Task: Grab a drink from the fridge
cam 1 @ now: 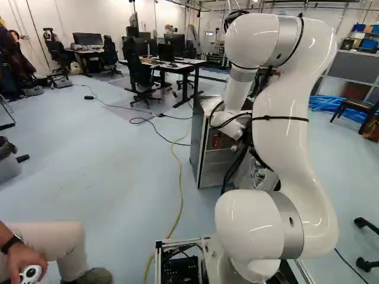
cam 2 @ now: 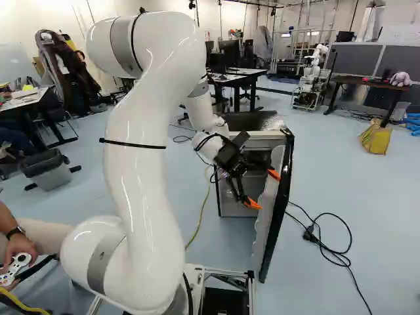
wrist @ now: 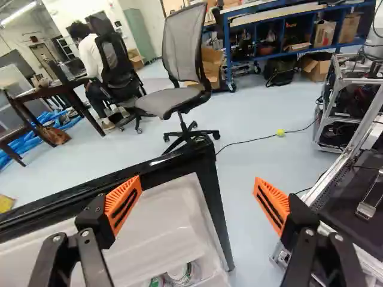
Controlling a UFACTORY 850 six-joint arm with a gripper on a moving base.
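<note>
- Wrist view: likely drinks (wrist: 181,275) sit low inside the open door (wrist: 152,224) of the fridge (cam 2: 252,122).
- Claw (cam 2: 263,189) hangs near the door's inner side, wide and empty.
- Opening seems unfinished; next, push the door wider from its inner side.

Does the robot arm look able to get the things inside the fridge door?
Probably yes: the fridge door stands open, the robot arm has its jaws open beside it, and nothing seems to block them. The things look lower, so it might reach down.
</note>
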